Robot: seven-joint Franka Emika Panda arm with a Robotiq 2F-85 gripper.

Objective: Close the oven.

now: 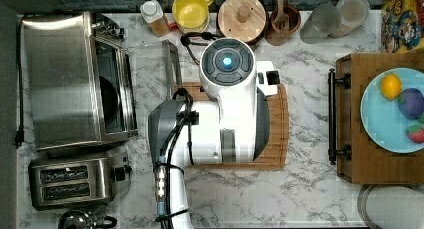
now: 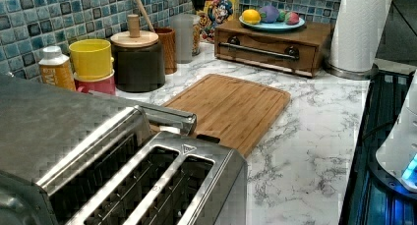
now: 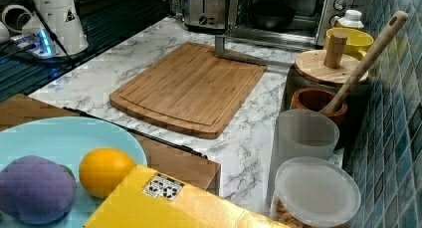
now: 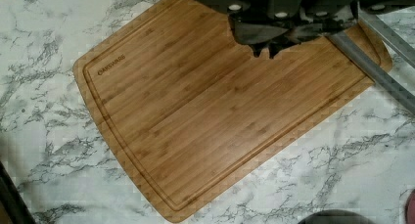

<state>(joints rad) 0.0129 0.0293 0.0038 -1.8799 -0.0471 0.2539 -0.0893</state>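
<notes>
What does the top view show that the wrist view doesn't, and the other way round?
Top view, not wrist view: the oven with its door down, the toaster, the yellow mug and the fruit plate. Wrist view, not top view: the hand up close and the logo on the board. Both: the board, the marble counter and the oven's door handle.

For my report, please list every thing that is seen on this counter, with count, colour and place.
oven: 1, steel, top view's left, door open
toaster: 1, steel, beside oven
cutting board: 1, bamboo, centre
yellow cup: 1, by wall
wooden-lidded jar: 1, dark, by wall
spoon holder: 1, brown, by wall
plate: 1, light blue, fruit on it, on wooden box
paper towel roll: 1, white
arm: 1, white, over board
tool: 1, dark
</notes>
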